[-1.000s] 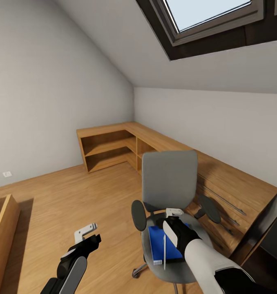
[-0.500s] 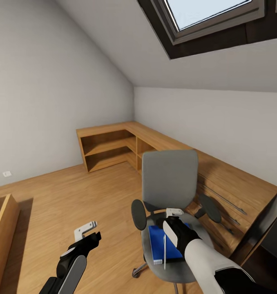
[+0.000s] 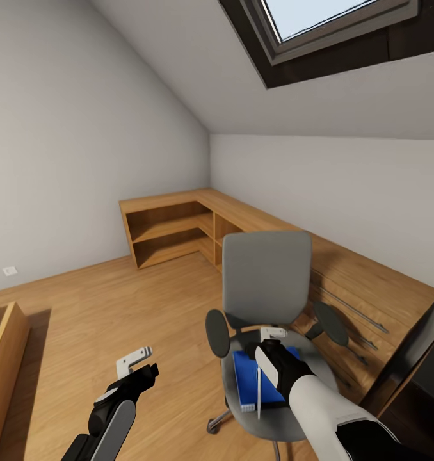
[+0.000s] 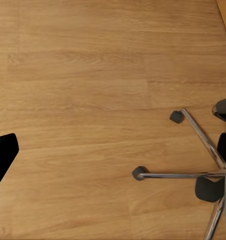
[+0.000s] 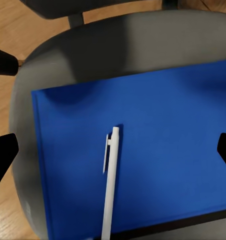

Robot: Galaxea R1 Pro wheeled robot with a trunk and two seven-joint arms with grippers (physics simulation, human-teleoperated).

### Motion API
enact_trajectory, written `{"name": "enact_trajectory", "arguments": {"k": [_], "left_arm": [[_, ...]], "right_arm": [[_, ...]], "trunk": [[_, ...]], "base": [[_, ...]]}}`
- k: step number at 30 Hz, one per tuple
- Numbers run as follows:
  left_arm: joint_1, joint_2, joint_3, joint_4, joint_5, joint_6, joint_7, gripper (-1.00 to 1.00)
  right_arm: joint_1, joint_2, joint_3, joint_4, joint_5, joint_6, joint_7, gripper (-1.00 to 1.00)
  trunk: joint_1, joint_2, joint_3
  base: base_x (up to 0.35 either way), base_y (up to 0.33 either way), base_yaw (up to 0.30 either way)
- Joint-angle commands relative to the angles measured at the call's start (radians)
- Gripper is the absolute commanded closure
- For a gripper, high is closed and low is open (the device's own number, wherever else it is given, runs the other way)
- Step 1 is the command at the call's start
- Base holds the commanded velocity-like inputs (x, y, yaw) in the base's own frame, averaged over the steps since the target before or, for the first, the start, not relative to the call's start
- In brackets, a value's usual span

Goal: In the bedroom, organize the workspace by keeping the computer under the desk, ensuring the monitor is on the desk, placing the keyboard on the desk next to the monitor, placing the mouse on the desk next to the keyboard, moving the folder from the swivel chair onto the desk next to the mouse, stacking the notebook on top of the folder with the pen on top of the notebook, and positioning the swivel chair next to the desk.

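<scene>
Head view: since a second ago your view has tilted slightly; arms unchanged. Right gripper (image 3: 266, 349) hovers over the folder (image 3: 248, 383) on the chair (image 3: 265, 282) — left gripper (image 3: 137, 365) farther, aperture unclear. Right wrist view: jaws wide, pen (image 5: 110, 187) lying along the folder (image 5: 168, 125).

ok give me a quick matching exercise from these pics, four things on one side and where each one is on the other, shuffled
Things:
1. folder
2. pen
3. right gripper
4. left gripper

Places:
A. over bare wooden floor, beside the chair's base
B. flat on the swivel chair seat
C. lying on the blue cover
D. above the chair seat, over the folder

Pairs: 1-B, 2-C, 3-D, 4-A
</scene>
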Motion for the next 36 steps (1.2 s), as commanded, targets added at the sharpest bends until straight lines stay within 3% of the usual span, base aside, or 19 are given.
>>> {"name": "enact_trajectory", "arguments": {"k": [1,36], "left_arm": [[-0.001,0.000,-0.001,-0.001,0.007,0.002,0.008,-1.00],[-0.001,0.000,-0.001,-0.001,0.010,0.004,0.008,-1.00]], "right_arm": [[-0.001,0.000,0.006,-0.001,-0.010,0.005,-0.009,-1.00],[0.000,0.000,0.006,0.002,-0.010,0.009,-0.010,-1.00]], "trunk": [[0.004,-0.008,-0.004],[0.138,-0.253,-0.114]], "base": [[0.000,0.000,0.000],[0.000,0.000,0.000]]}}
